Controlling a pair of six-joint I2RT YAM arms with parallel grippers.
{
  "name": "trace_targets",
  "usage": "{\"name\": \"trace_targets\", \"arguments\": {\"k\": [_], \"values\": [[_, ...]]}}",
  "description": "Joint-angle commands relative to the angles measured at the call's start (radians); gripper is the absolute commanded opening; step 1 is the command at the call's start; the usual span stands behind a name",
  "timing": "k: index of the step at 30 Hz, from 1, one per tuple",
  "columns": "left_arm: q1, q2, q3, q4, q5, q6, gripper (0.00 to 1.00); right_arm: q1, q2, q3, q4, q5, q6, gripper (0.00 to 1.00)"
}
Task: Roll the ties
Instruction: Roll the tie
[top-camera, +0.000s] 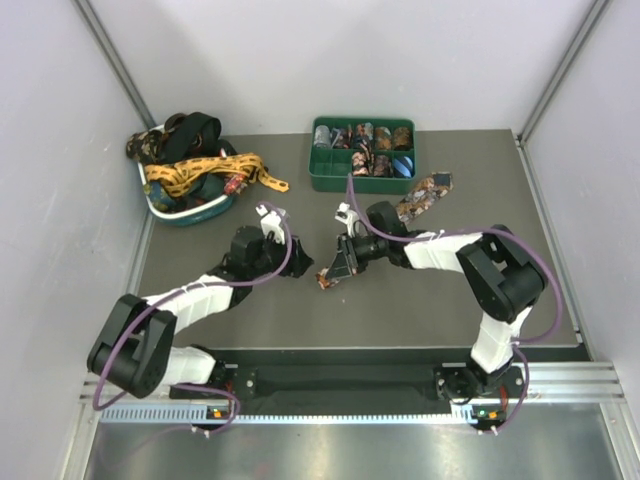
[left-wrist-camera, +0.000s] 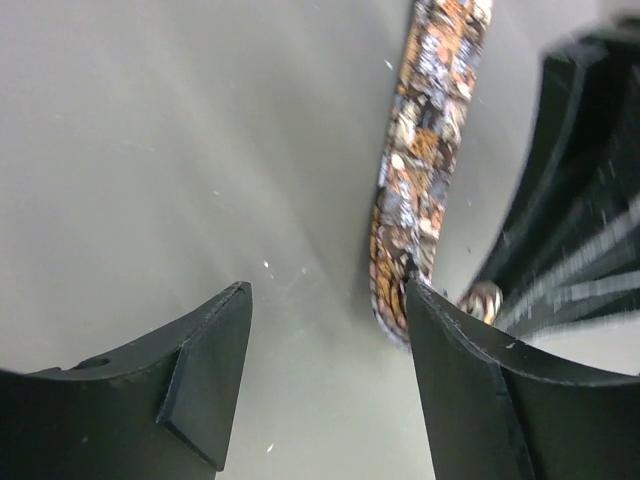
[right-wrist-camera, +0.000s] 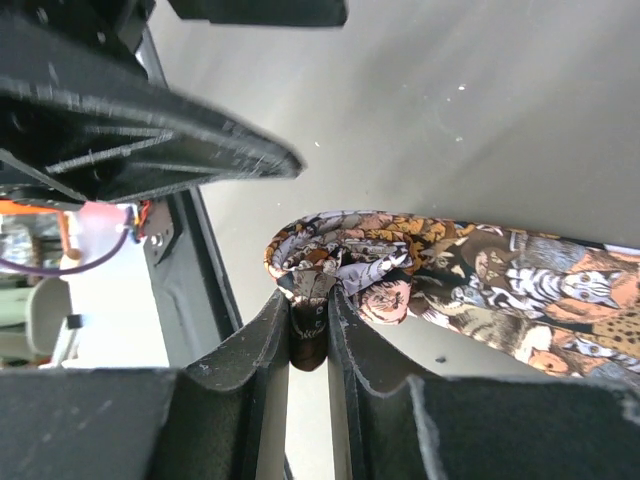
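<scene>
A brown animal-patterned tie (top-camera: 425, 195) lies on the grey table, running from its wide end at the right down to its narrow end by the grippers. In the right wrist view its end is curled into a loose loop (right-wrist-camera: 340, 245), and my right gripper (right-wrist-camera: 308, 295) is shut on a fold of it. My left gripper (left-wrist-camera: 325, 290) is open just left of that spot with only bare table between its fingers. The tie (left-wrist-camera: 420, 170) passes beyond its right finger (left-wrist-camera: 460, 370). In the top view the left gripper (top-camera: 298, 262) and right gripper (top-camera: 335, 270) stand close together.
A green tray (top-camera: 318, 180) at the back centre holds several rolled ties. A basket (top-camera: 195, 212) at the back left is heaped with loose ties, a gold-yellow one (top-camera: 200, 172) on top. White walls enclose the table on three sides.
</scene>
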Motion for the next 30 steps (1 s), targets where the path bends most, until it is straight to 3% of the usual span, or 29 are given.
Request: {"name": "trace_targets", "arguments": {"k": [1, 10, 16, 20, 30], "values": [[0.005, -0.044, -0.042, 0.152, 0.074, 0.064, 0.68, -0.032, 0.017, 0.005, 0.081, -0.095, 0.018, 0.17], [-0.052, -0.116, -0.212, 0.417, 0.228, 0.275, 0.67, -0.054, 0.044, 0.023, 0.052, -0.095, 0.015, 0.16], [-0.116, -0.009, -0.137, 0.372, 0.289, 0.364, 0.67, -0.058, 0.05, 0.028, 0.055, -0.099, 0.016, 0.15], [-0.191, 0.045, -0.06, 0.28, 0.234, 0.458, 0.67, -0.058, 0.055, 0.028, 0.059, -0.099, 0.017, 0.15], [-0.25, 0.11, 0.018, 0.169, 0.084, 0.536, 0.65, -0.057, 0.04, 0.033, 0.078, -0.099, 0.058, 0.15]]}}
